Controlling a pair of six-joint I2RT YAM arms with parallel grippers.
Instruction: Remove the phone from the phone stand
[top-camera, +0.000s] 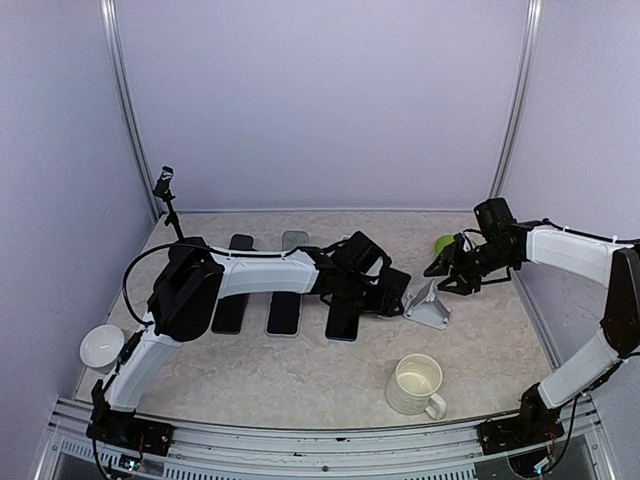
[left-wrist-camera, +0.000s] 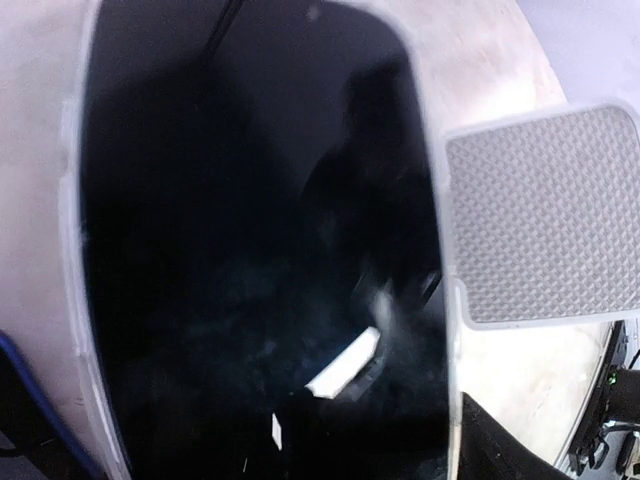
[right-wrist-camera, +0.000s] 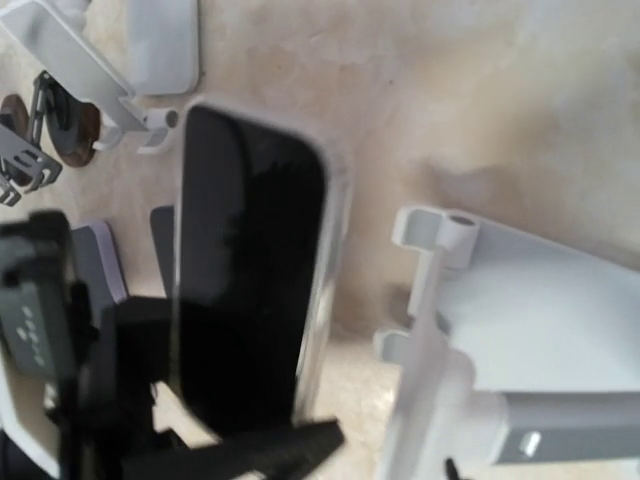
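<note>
— Since the phone is already out of the phone stand and sits just beside it, what matters now?

— Holding it square. The left hand has it by the lower end, jaws narrowed onto its sides. I'd carry it flat and set it down gently before letting go. Whether it rests on the counter or hangs just above it, I can't tell.

— And the right hand?

— Just beyond the stand, holding nothing I can see. Its jaws are about half open.

— Room to move?

— Tight sideways. The stand's textured pad is right against the phone's edge on one side, and other phones lie close on the other. Toward the near edge there is bare counter, with the mug off to the right, well apart. I'd go that way.
</note>
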